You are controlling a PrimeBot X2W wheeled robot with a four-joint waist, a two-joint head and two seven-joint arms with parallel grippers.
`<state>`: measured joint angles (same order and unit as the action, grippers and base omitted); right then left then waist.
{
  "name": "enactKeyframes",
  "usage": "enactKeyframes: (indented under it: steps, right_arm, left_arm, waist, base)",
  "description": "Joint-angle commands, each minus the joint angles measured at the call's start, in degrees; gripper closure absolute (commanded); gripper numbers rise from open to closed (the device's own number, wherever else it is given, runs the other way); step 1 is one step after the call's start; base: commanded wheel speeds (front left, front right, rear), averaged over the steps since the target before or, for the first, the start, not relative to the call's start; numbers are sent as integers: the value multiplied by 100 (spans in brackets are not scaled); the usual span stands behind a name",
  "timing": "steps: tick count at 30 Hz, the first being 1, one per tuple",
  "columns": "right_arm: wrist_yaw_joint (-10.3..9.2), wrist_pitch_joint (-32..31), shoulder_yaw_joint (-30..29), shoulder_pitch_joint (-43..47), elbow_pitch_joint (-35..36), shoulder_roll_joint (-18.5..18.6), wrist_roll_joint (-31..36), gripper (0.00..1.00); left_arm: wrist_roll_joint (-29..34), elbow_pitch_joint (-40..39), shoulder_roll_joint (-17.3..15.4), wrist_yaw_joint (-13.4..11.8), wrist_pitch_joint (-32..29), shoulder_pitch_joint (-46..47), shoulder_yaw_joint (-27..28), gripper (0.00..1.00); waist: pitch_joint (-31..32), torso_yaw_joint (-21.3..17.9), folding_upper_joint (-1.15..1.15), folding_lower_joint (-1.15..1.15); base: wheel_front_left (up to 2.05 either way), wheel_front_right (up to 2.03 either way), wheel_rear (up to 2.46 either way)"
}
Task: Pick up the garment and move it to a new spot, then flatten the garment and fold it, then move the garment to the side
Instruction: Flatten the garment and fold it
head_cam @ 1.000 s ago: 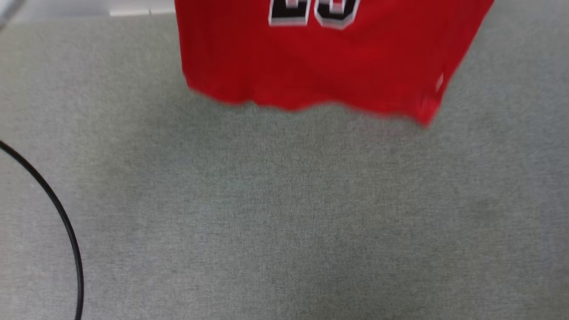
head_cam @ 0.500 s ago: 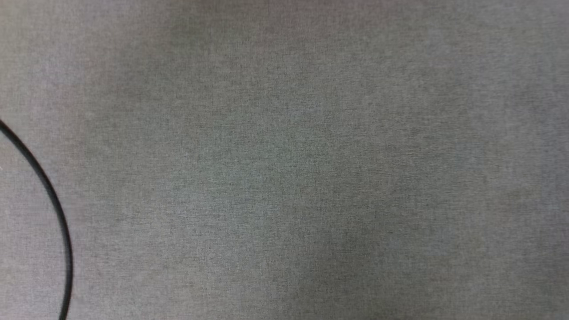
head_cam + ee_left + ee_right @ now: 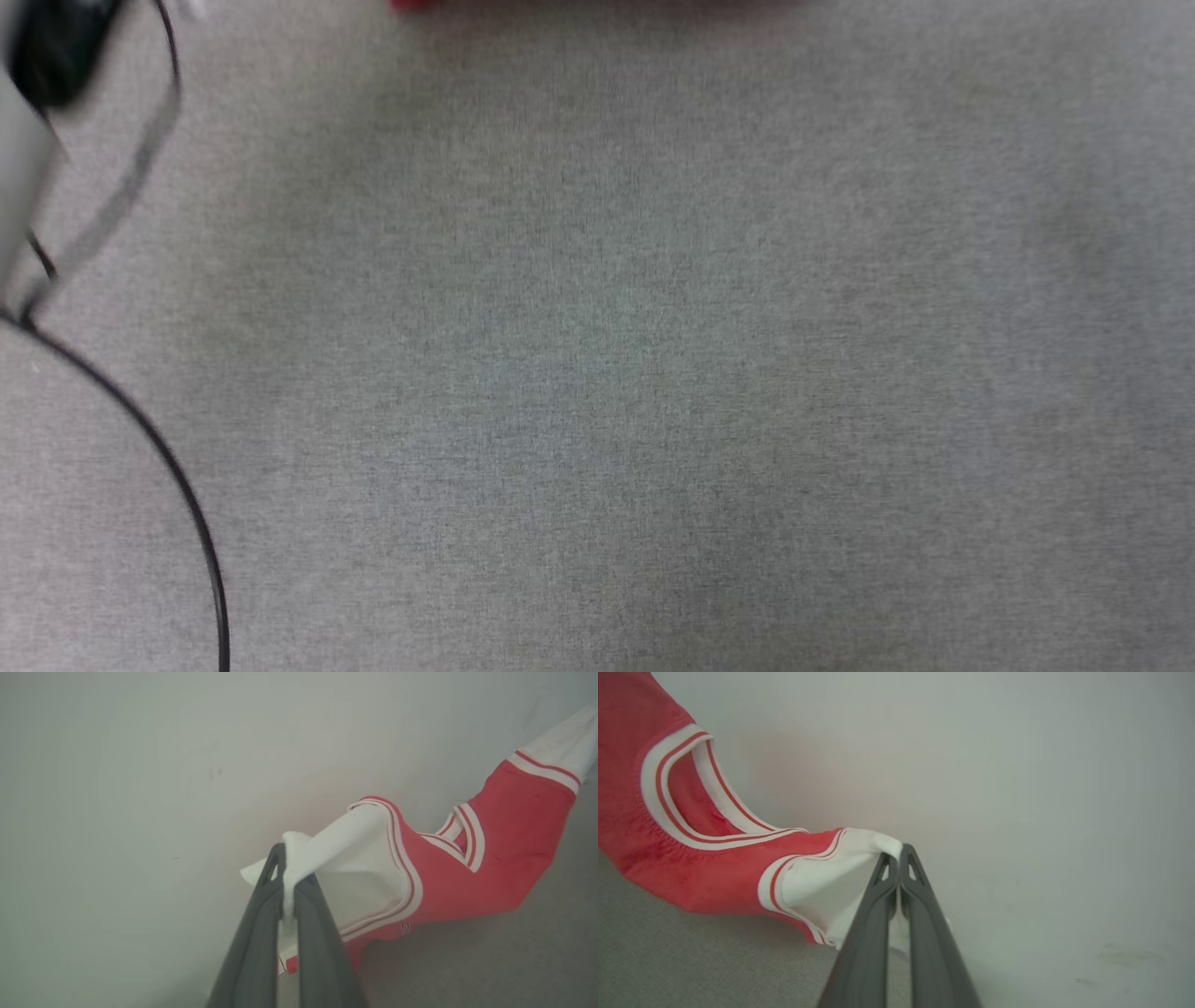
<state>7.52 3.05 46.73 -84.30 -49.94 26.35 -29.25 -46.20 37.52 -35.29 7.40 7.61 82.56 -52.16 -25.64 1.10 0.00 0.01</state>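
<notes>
Both grippers are closed on cloth. In the left wrist view the left gripper [image 3: 286, 877] pinches one white sleeve of the garment [image 3: 467, 877] between its dark fingers. In the right wrist view the right gripper [image 3: 899, 861] pinches the other white sleeve in the same way. The red body with the striped collar hangs stretched between the two grips, in front of a pale wall [image 3: 140, 765] and above the gray surface [image 3: 653, 373].

The change shows in the head view. One second ago the red lower part with the number filled the upper middle of that view. Half a second ago no red was there. Now only a thin red strip of the garment [image 3: 597, 4] lies along the top edge. The black cable [image 3: 177, 485] also sits at a different place in the picture, so the camera itself has turned. How much the cloth has really travelled, I cannot tell.

I judge that the garment is lifted and being carried, so the first step is under way. The gray surface is free for laying it down. Flattening, folding and moving aside are not yet done.
</notes>
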Motion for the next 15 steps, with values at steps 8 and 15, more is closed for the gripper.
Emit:
enactKeyframes:
  steps: [8,15]
  right_arm:
    - [-6,335,731,1734,427,192,-691,100]
    - [-6,524,1146,3136,885,586,-1253,100]
  left_arm:
    - [-453,-496,-359,-252,408,-2126,-205,100]
    - [-931,-1456,-822,-905,549,-4098,-330,100]
  waist:
    - [718,-90,0,-1]
    - [1286,-124,0,-1]
  base:
    - [0,0,0]
    - [0,0,0]
